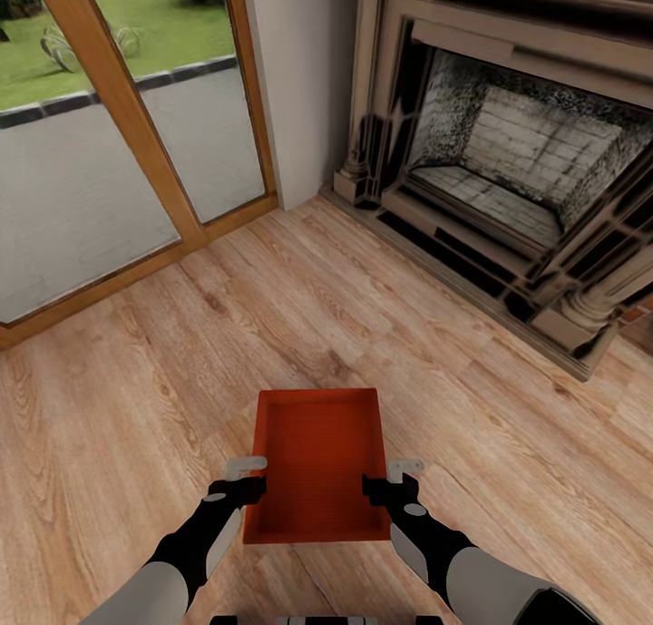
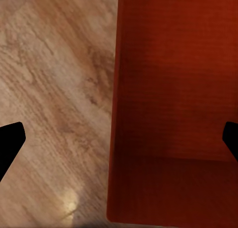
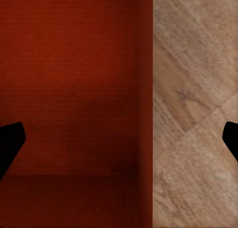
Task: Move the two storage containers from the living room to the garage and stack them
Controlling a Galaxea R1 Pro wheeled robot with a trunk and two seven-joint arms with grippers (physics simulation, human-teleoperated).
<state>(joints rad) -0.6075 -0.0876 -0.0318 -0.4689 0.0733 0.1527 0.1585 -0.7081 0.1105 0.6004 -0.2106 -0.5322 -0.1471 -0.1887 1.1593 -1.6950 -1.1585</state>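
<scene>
One orange-red rectangular open-top storage container with thin plain walls sits on the light wood plank floor of the living room, straight ahead of the robot, and nothing lies inside it: its ribbed bottom is bare. The left hand is at the container's left long wall and the right hand at its right long wall, both near the end closest to the robot. Each wrist view shows the hand spread wide with a wall running between the two dark fingertips, one tip over the container's inside and the other over the planks, so both hands are released and not clamped on the wall. The head view takes in what the wrist views lack: a grey stone-framed fireplace with a pale brick interior ahead on the right, and wood-framed glass doors on the left with paving and lawn outside.
</scene>
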